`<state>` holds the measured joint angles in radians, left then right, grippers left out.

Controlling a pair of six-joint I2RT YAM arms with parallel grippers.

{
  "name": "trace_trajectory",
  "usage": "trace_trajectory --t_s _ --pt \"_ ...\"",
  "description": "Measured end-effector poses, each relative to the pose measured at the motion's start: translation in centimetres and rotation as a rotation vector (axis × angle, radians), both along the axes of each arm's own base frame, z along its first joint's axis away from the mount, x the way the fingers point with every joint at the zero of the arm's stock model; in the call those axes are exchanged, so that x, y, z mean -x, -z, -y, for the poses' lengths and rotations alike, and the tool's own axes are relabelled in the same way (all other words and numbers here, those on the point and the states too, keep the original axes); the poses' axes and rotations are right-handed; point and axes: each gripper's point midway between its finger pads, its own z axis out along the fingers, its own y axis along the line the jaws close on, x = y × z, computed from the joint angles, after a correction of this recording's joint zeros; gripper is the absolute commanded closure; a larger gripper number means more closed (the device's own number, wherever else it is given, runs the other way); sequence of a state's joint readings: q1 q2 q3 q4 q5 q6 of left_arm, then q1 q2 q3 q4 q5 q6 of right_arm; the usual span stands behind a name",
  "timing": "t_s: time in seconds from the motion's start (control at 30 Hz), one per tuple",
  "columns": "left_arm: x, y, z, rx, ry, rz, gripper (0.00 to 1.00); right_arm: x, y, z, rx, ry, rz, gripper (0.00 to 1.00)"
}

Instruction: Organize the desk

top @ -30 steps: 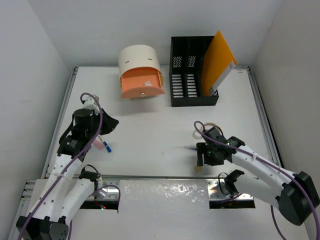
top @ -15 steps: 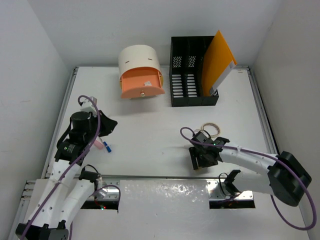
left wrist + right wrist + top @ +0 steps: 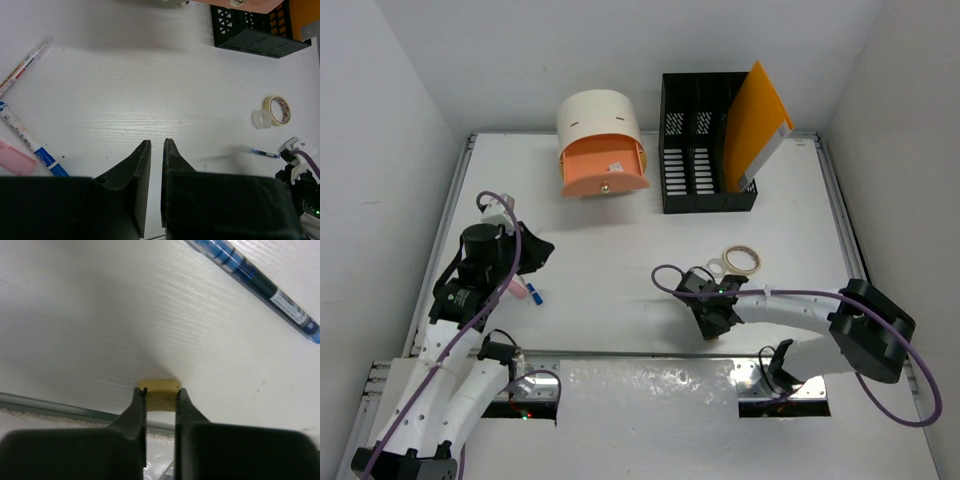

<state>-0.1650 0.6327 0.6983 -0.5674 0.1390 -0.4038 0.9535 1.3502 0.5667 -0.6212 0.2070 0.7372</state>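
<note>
The white worktop point(image 3: 620, 225) fills the floor of the white-walled enclosure, with metal rails down its sides and a shiny foil strip point(image 3: 650, 385) along its near edge, between the two arm bases. At that near edge, right of centre, we see the right tool point(image 3: 160, 391) lowered onto the surface, its fingers clamped on a small tan piece point(image 3: 159, 385) that rests just short of the rail. A blue pen point(image 3: 250, 282) lies flat on the surface a little beyond it.

On the left side, the left tool point(image 3: 155, 145) hangs above bare surface with its fingers nearly together and nothing between them. Near it lie a blue-capped marker point(image 3: 29, 144), a thin clear pen point(image 3: 25, 67) and a flat pink item point(image 3: 14, 159).

Farther out, right of centre, a tape roll point(image 3: 742, 260) sits touching a smaller clear ring point(image 3: 712, 266). At the back stand a cream-topped orange drawer unit point(image 3: 603, 160) and, just beside it, a black file rack point(image 3: 695, 160) holding a tilted orange folder point(image 3: 755, 120).
</note>
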Motion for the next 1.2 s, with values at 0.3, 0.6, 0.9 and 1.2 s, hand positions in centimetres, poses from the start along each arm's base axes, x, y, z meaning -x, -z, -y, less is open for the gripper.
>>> trace_trajectory --t_s 0.3,0.6,0.9,1.2 --pt "0.0 0.0 -0.4 -0.014 -0.02 0.003 0.92 -5.0 -9.7 -3.2 -0.071 0.012 0.229 0.99" --pt "-0.2 -0.2 -1.2 -0.029 -0.066 0.018 0.92 -15.3 -27.2 -12.6 -0.292 -0.097 0.66 0.98" --pt "-0.3 -0.2 -1.9 -0.031 -0.109 0.025 0.92 -23.2 -27.3 -21.4 -0.253 -0.264 0.778 1.0" --pt "-0.1 -0.4 -2.1 -0.026 -0.125 0.033 0.92 -30.7 -28.8 -21.7 -0.339 -0.181 0.873 1.0"
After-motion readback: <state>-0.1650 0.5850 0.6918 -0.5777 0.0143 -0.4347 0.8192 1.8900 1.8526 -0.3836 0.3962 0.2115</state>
